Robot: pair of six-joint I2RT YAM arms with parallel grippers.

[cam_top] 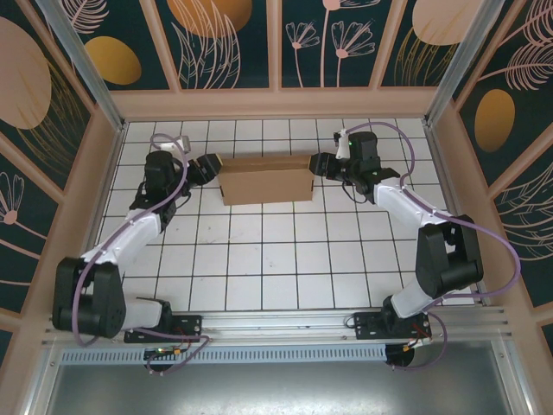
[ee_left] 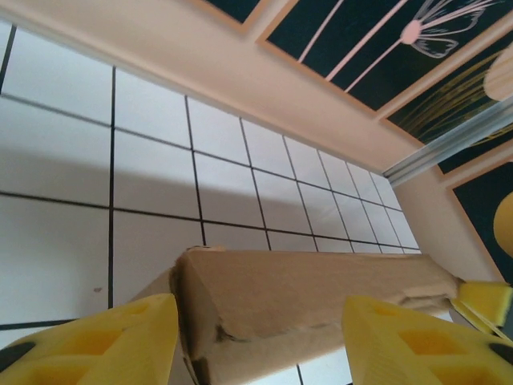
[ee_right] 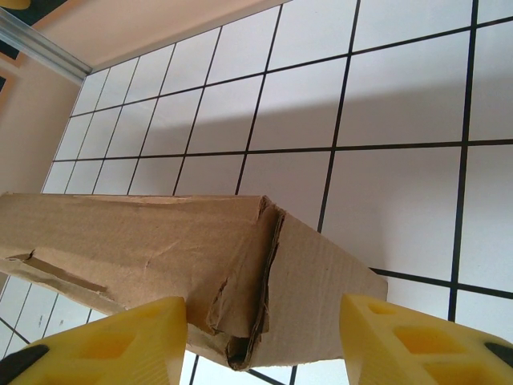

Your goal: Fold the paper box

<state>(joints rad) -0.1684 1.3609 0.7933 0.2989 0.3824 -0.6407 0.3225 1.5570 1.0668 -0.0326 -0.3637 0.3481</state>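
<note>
Paper box [cam_top: 266, 183], folded into a long brown block, at the far middle of the tiled table [cam_top: 259, 259].
We see the left gripper [cam_top: 210, 168] at its left end and the right gripper [cam_top: 318, 164] at its right end, yellow fingers [ee_left: 104, 341] spread astride the cardboard (whether either pinches it, we cannot tell).

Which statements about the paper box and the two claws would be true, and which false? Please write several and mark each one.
1. The paper box lies between the left claw and the right claw. True.
2. The left claw is shut tight on the box. False: its yellow fingers stand apart, with the box end between them.
3. The box is a flat sheet. False: it is folded up into a long body.
4. The table has white tiles. True.
</note>
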